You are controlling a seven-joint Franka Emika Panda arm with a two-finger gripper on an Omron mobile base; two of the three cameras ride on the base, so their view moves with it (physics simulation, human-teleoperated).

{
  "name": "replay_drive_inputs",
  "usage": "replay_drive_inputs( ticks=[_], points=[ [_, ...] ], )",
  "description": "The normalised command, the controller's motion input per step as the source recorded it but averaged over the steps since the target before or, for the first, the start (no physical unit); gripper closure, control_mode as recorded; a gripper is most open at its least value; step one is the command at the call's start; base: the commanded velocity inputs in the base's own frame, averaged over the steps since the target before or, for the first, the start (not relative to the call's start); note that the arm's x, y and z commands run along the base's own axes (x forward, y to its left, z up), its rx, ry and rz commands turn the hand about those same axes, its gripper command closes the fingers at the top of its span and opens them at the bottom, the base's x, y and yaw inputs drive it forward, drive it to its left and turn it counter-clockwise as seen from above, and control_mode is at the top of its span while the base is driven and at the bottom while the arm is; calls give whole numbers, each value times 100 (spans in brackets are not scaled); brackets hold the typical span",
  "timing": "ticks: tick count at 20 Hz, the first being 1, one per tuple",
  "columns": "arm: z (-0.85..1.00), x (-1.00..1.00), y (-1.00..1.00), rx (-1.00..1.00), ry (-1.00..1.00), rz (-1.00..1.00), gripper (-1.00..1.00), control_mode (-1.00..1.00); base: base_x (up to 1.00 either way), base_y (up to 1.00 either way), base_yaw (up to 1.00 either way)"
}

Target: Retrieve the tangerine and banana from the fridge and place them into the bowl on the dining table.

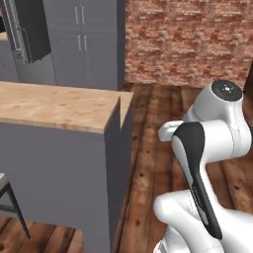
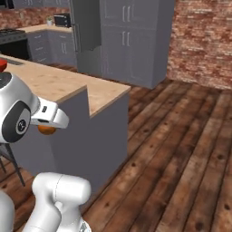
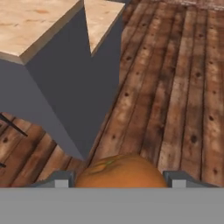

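My gripper [image 3: 117, 180] is shut on the tangerine [image 3: 119, 171], a round orange fruit wedged between the two fingertips [image 3: 59, 179]. In the right base view the tangerine [image 2: 46, 130] hangs under my hand, beside the end of the dining table [image 2: 68, 84]. The table's light wooden top [image 1: 49, 106] sits on a plain grey base [image 3: 65, 87]. A sliver of the red bowl [image 2: 2, 65] shows on the table at the far left edge. The dark grey fridge [image 2: 87, 31] stands at the back with its door [image 1: 30, 29] swung open. The banana is out of view.
Grey panelled cabinets [image 1: 86, 42] and a brick wall [image 1: 188, 39] close off the back. Open wooden floor [image 2: 181, 149] lies to the right of the table. Black stool legs [image 1: 12, 202] stand by the table's near side. A stove [image 2: 11, 41] is far left.
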Motion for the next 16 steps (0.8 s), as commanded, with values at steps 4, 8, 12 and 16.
replay_drive_inputs(
  ticks=[4, 8, 12, 16],
  points=[
    [0, 0, 0, 0, 0, 0, 100, 100, -34, 62, -27],
    [0, 0, 0, 0, 0, 0, 100, 100, -41, 62, -25],
    [0, 0, 0, 0, 0, 0, 100, 100, -23, 72, -24],
    [0, 0, 0, 0, 0, 0, 100, 100, -6, 74, -23]
  ],
)
